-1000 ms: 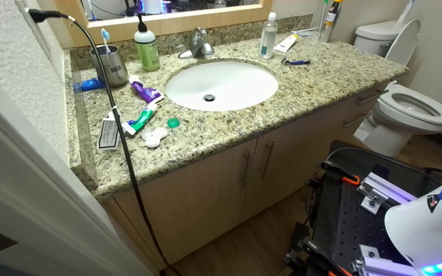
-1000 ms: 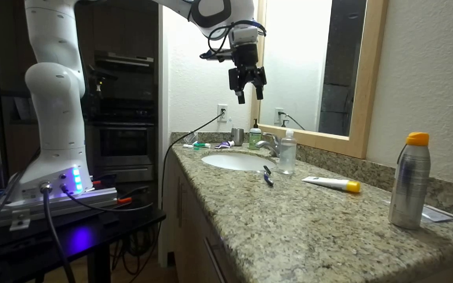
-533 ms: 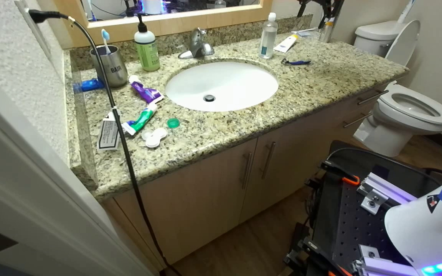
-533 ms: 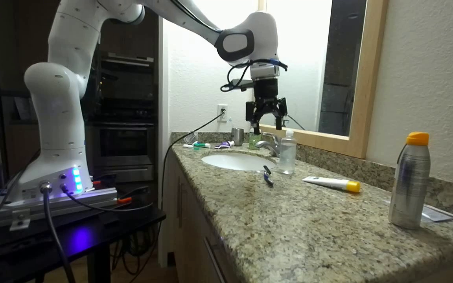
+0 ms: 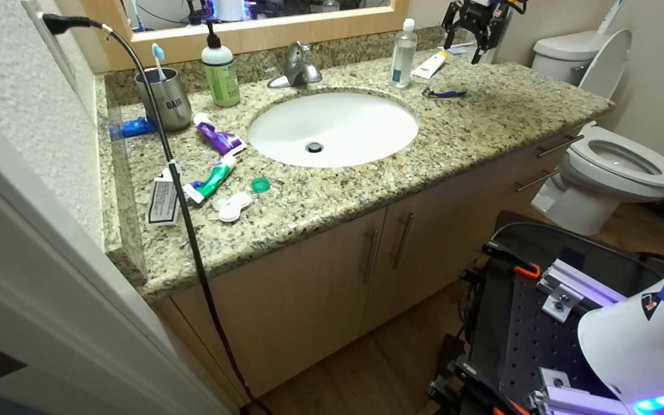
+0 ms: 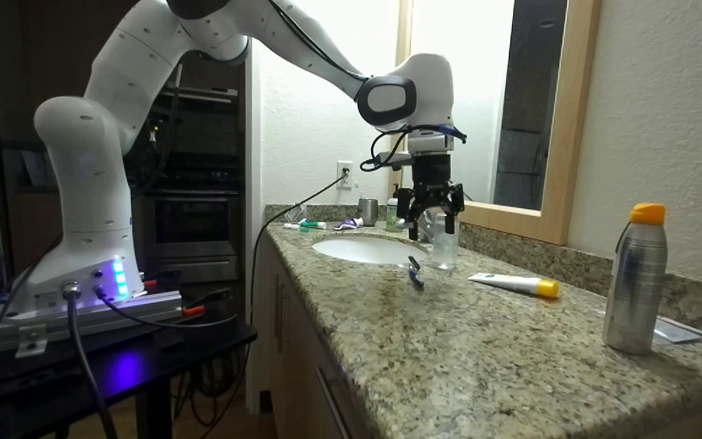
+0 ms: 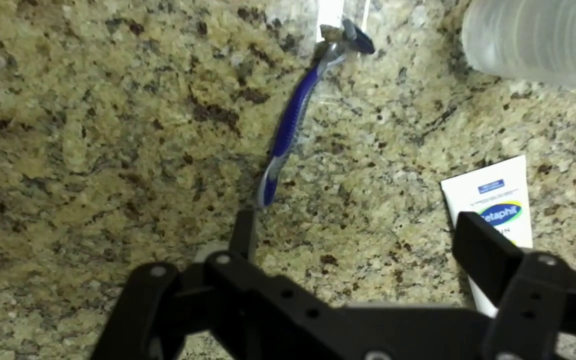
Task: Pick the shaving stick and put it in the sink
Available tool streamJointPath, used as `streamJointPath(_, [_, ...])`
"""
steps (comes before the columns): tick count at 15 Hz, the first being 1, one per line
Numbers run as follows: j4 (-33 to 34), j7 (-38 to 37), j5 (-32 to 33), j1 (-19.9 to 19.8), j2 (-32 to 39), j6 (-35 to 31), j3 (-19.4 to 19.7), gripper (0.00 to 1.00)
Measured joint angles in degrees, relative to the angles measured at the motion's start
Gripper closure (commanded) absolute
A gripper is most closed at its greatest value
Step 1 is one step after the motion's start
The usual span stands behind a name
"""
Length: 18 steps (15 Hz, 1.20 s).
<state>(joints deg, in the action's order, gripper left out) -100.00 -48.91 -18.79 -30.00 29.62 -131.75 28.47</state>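
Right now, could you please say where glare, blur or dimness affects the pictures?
Wrist view: glare on the countertop by the head of the shaving stick, the claw slightly soft; in an exterior view, the sink nearly washed out; in an exterior view, upper wall blown out, oven dim.

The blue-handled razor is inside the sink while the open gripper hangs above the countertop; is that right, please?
Not quite: the razor lies on the countertop beside the sink, as both exterior views show; the open gripper does hang above the countertop.

"BAIR" on cup (image 5: 177,109); "etaphil" on white tube (image 7: 490,196).
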Motion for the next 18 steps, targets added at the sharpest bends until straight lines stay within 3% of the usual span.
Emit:
streamJointPath(8, [0.12,-0.68,3.79,-0.09,3.65,1.99,0.05,0.0])
streamJointPath(13, [0.14,5.37,2.53,-2.11,5.12,3.75,-2.16,0.0])
streamJointPath(18, [0.76,4.19,2.55,-2.08,5.85,2.73,-2.26,0.0])
